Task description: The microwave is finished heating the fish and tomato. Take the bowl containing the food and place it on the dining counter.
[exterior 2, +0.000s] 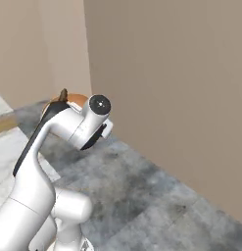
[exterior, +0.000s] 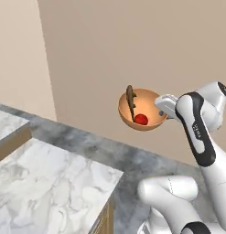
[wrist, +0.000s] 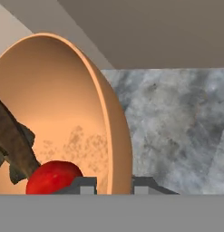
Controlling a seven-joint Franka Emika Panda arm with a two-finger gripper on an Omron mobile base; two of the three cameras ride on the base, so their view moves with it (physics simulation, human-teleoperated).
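The orange-brown bowl [exterior: 148, 104] hangs in the air, tipped so its inside faces the left base camera. My gripper [exterior: 163, 106] is shut on its right rim. Inside lie the brown fish [exterior: 131, 101], leaning against the left wall, and the red tomato [exterior: 141, 119] at the bottom. In the hand view the bowl [wrist: 63, 99] stands on edge, its rim between my gripper [wrist: 114, 186] fingers, with the fish [wrist: 13, 140] and the tomato [wrist: 54, 177] low on the left. From the right base view a slice of the bowl [exterior 2: 76, 100] shows behind my arm. The microwave and the dining counter are out of view.
A marble top over a wooden cabinet [exterior: 50, 183] fills the lower left, with another marble top [exterior: 4, 123] at the far left. Grey stone floor [exterior 2: 157, 196] runs below the bowl. Beige walls [exterior: 132, 45] close off the space behind it.
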